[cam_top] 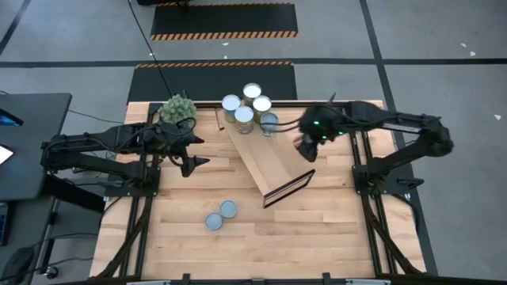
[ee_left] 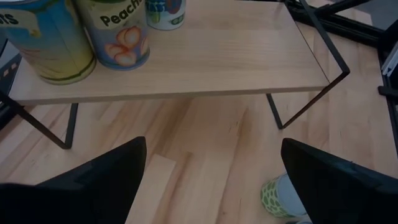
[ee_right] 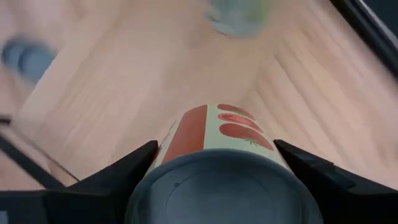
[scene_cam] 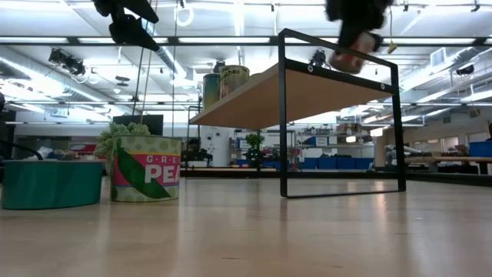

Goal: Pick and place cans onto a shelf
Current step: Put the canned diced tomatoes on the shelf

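I count eight cans. Four stand clustered at the far end of the shelf (cam_top: 265,158): one (cam_top: 230,103), a second (cam_top: 253,91), a third (cam_top: 261,104) and a fourth (cam_top: 244,115), with a fifth can (cam_top: 269,123) just beside them at the shelf's right edge. Two more cans (cam_top: 228,208) (cam_top: 214,221) sit touching each other on the bare tabletop (cam_top: 317,229) in front of the shelf, well apart from both my arms. One green spiky plant ball (cam_top: 177,108) rests at the table's far left corner.

My right gripper (cam_top: 305,147) hangs above the shelf's right edge, fingers clamped on the red-and-pale labelled can (ee_right: 217,140); the low view shows that can (scene_cam: 350,58) tilted, just over the shelf's near end by the dark frame.

My left gripper (cam_top: 190,154) hovers over the table left of the shelf, fingers (ee_left: 106,174) spread wide apart, holding nothing.

The near half of the shelf board is bare wood. Open tabletop lies left and front of the shelf.
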Motion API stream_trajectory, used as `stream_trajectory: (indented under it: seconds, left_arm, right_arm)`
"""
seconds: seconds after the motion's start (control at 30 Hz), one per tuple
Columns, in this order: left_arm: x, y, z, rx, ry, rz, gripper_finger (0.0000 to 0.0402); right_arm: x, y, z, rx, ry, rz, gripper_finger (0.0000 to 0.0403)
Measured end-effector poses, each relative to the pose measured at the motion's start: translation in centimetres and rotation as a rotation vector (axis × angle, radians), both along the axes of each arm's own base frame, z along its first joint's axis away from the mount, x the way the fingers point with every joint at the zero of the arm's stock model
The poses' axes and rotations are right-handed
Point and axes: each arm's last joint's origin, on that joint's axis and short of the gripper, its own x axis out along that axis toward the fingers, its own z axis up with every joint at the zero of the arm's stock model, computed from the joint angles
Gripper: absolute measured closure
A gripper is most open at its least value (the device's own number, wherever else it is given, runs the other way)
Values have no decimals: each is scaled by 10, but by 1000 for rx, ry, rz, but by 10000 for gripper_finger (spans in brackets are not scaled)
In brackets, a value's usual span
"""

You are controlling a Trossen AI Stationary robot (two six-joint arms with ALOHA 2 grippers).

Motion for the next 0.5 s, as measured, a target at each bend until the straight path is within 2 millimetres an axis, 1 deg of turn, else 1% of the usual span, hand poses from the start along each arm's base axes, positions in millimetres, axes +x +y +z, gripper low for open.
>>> stream_trajectory:
  seconds: [0.13, 0.27, 0.4, 0.5]
  left_arm:
    - [0, 0, 0, -11, -2, 8, 24]
    - [0, 0, 0, -17, -2, 13, 24]
    - [0, 0, -1, -17, 3, 13, 24]
    - [0, 0, -1, -17, 3, 13, 24]
  right_arm:
    - [36, -5, 9, -72, 25, 227, 105]
    - [68, -7, 11, -107, 96, 420, 100]
    - [93, -5, 8, -127, 217, 577, 99]
    - [105, -4, 5, -129, 294, 651, 102]
